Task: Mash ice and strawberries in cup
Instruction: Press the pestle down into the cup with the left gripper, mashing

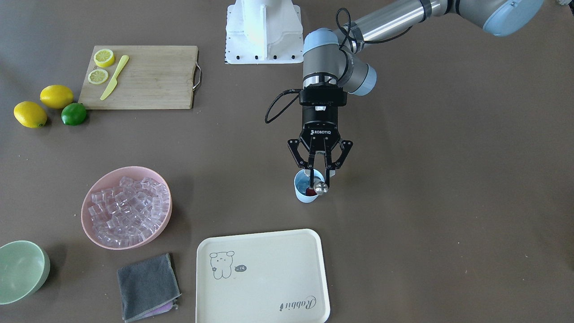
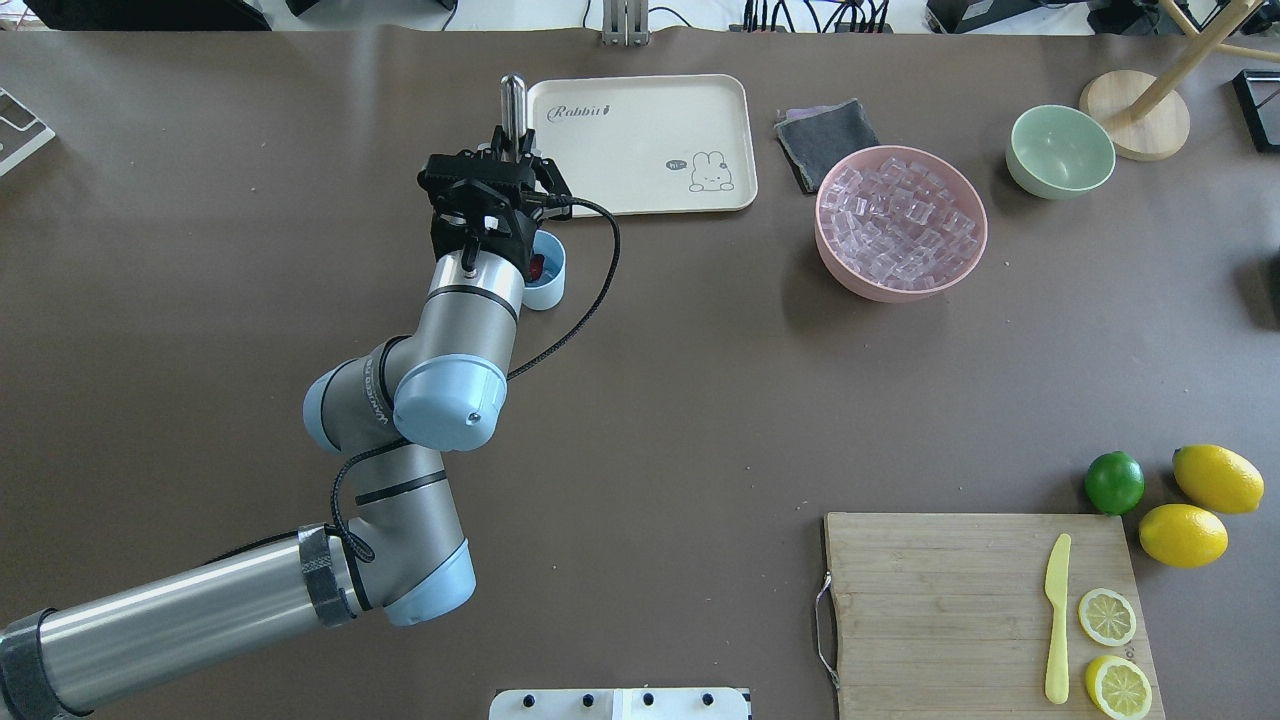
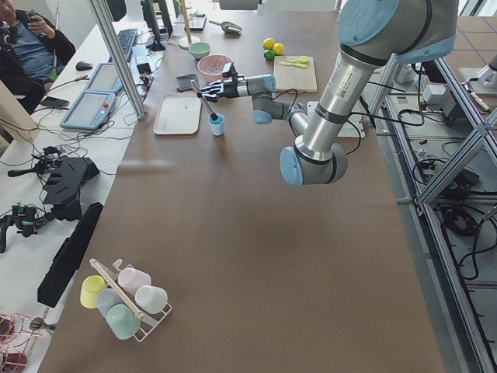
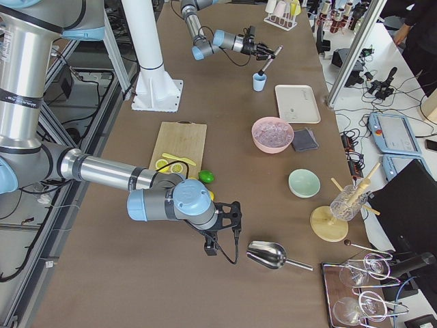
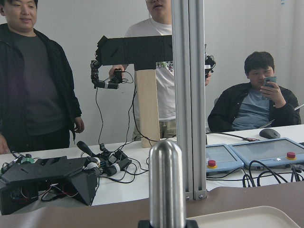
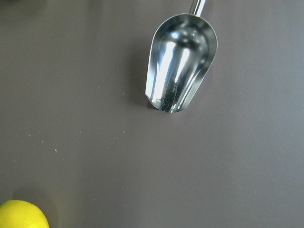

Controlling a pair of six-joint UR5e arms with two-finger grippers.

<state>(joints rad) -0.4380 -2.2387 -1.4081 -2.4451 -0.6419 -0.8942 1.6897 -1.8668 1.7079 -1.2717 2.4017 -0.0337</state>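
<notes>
The light-blue cup (image 1: 304, 190) stands on the table just behind the cream tray, with a red strawberry (image 1: 310, 192) showing inside it. My left gripper (image 1: 319, 179) hovers over the cup, shut on a metal muddler (image 1: 320, 188). The muddler is tilted, its lower end in the cup and its rounded top (image 2: 513, 98) pointing toward the tray. Ice (image 1: 128, 210) fills the pink bowl (image 1: 89, 224); whether any is in the cup is hidden. My right gripper (image 4: 224, 232) hangs low near the table's right end, and it is open and empty.
A metal scoop (image 4: 270, 254) lies on the table by the right gripper. The cream tray (image 1: 269, 287), a grey cloth (image 1: 145, 285) and a pale-green bowl (image 1: 20, 271) sit along the operators' side. The cutting board (image 1: 148, 76) carries a knife and lemon slices, with lemons and a lime (image 1: 74, 114) beside it. People stand behind the table.
</notes>
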